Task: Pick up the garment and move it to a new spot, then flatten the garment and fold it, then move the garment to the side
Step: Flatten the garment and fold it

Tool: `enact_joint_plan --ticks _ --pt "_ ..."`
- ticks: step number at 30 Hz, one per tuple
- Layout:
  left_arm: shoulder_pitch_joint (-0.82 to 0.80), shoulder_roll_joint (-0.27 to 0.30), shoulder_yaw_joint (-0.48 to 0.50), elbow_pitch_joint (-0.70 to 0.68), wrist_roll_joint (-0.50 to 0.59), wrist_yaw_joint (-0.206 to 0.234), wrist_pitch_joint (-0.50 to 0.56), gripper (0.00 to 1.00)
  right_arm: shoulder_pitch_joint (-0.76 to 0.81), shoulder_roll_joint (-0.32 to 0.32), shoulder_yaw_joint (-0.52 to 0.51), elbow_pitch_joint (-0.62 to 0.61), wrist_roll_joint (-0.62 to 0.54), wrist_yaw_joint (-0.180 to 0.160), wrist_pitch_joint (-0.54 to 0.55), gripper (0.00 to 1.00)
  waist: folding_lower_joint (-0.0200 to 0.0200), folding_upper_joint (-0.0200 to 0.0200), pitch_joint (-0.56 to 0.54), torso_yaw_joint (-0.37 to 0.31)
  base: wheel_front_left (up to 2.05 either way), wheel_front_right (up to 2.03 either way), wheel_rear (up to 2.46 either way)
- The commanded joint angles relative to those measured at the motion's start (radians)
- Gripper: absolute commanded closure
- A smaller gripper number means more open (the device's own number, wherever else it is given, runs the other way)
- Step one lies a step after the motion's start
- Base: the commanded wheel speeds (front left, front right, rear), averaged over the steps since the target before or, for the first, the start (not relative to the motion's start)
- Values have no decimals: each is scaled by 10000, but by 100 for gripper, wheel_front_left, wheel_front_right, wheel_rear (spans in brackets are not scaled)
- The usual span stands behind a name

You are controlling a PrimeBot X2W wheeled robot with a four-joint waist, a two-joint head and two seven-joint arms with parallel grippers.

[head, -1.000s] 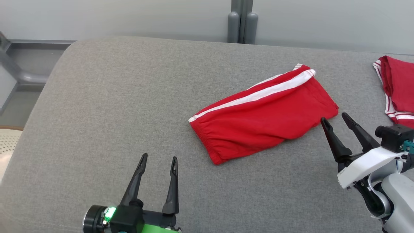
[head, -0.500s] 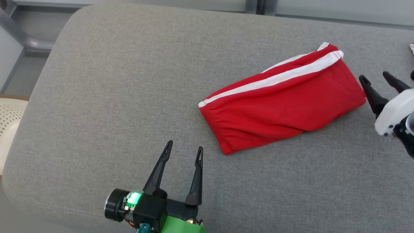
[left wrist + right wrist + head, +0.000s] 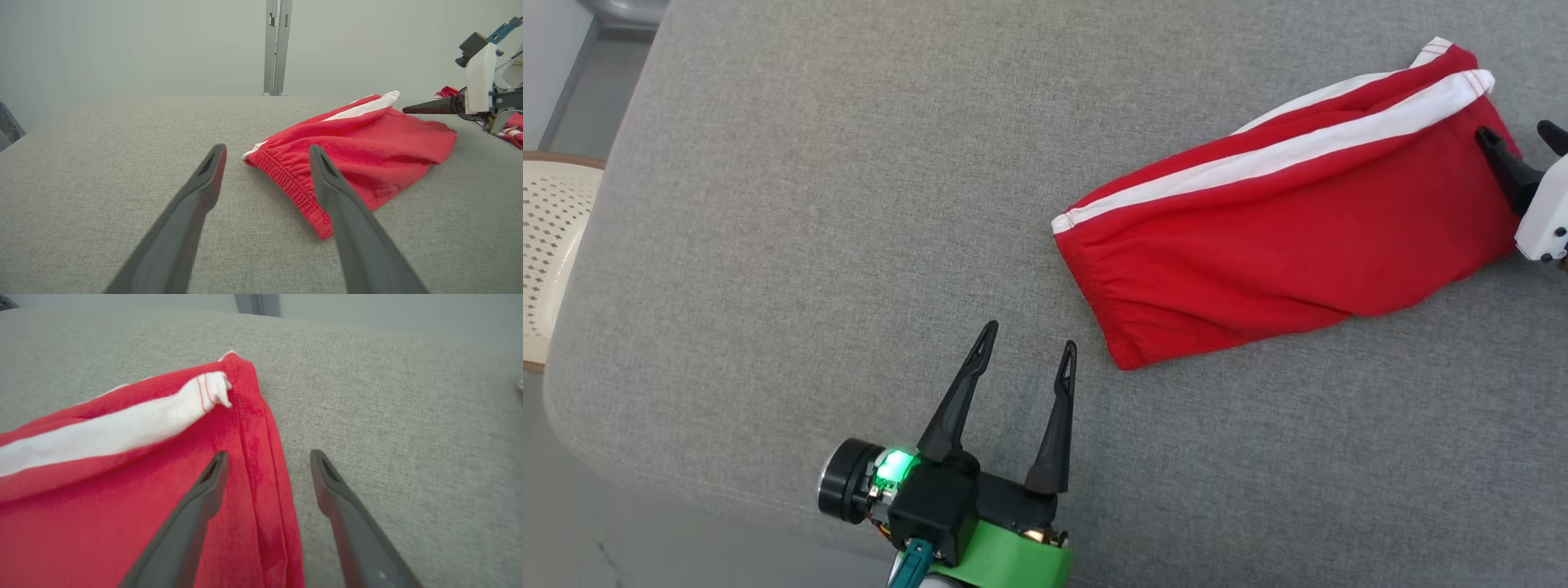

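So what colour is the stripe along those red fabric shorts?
The broad stripe is white, clearest in the right wrist view.

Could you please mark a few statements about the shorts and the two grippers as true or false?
1. The red shorts lie on the grey cushion. True.
2. The left gripper is shut on the shorts. False: it is open, short of them, holding nothing.
3. The right gripper is open, one of its fingers over the shorts' hem, the other over the cushion. True.
4. The shorts' side stripe is blue. False: it is white.
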State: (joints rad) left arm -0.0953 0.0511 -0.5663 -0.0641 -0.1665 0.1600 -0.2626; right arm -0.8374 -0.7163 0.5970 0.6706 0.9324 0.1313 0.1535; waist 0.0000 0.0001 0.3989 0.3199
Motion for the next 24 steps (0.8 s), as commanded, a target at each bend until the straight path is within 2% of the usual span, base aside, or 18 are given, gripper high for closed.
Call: enact_joint_plan --ticks 1,10,11,12,13,18,24 --pt "-173 -4 -52 12 2 53 -23 0 -168 -65 91 122 106 -14 12 0 0 -1 261 204 0 0 0" --pt "-421 -4 -309 13 -68 178 -25 0 -583 -42 673 674 537 -14 88 0 0 -1 642 348 0 0 0" --pt "-446 -5 -317 25 -72 186 -25 0 -595 -6 779 627 611 -14 76 44 0 -1 660 327 0 0 0" --pt "-457 -5 -317 38 -70 206 -25 0 -611 11 854 592 671 -11 63 76 0 -1 667 298 0 0 0" --pt "-473 -5 -307 57 -50 223 -25 0 -609 35 952 529 748 -9 6 100 0 -1 656 241 0 0 0" --pt "-488 -3 -181 139 65 146 -25 0 -515 -103 1308 265 1054 -17 -296 100 0 -1 470 -169 0 0 0" --pt "-381 0 85 233 262 17 -25 0 -325 -155 1718 -36 1403 -18 -856 100 0 -1 18 -994 0 0 0"
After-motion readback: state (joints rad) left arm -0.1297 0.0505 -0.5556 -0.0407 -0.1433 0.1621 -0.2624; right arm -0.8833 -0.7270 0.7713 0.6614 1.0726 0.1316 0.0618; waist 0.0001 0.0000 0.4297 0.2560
